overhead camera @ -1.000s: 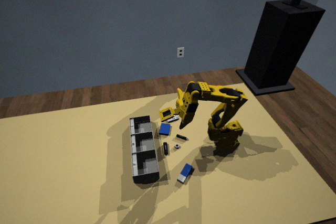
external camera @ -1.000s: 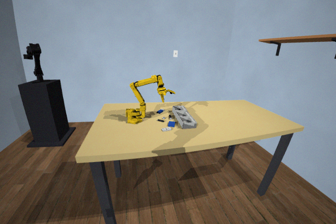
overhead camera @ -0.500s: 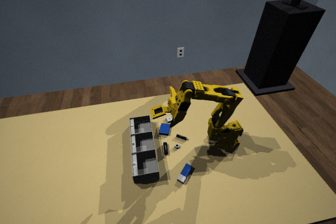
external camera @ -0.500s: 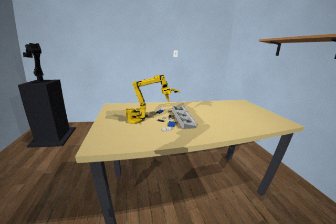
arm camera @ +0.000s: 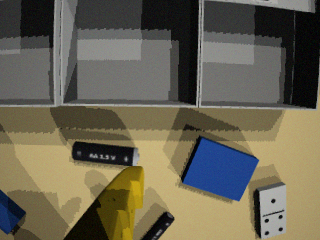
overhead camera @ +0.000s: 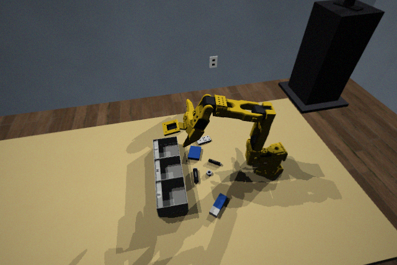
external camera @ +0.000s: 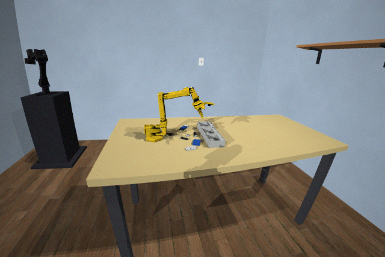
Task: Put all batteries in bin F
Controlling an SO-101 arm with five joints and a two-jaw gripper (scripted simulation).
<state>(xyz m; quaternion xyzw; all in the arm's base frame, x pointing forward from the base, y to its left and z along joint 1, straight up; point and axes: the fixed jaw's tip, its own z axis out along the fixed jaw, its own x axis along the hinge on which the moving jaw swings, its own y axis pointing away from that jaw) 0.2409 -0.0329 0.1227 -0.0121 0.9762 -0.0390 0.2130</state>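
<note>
Two black batteries lie on the table beside the bins: one [overhead camera: 195,175] [arm camera: 106,154] close to the bin row, the other [overhead camera: 214,162] [arm camera: 155,232] further toward the arm's base. The grey row of three bins [overhead camera: 169,175] [external camera: 211,134] holds no objects that I can see. In the wrist view the middle bin is marked M [arm camera: 131,40] and the right one E [arm camera: 256,43]; bin F [arm camera: 23,40] is cut off at the left edge. My gripper [overhead camera: 189,125] [external camera: 202,108] [arm camera: 134,180] is open and empty, raised above the table near the E end.
A blue block [overhead camera: 194,152] [arm camera: 220,168] and a white domino [overhead camera: 204,140] [arm camera: 272,211] lie near the E bin. A small nut [overhead camera: 209,172] sits between the batteries. A blue and white eraser [overhead camera: 218,204] lies near the F end.
</note>
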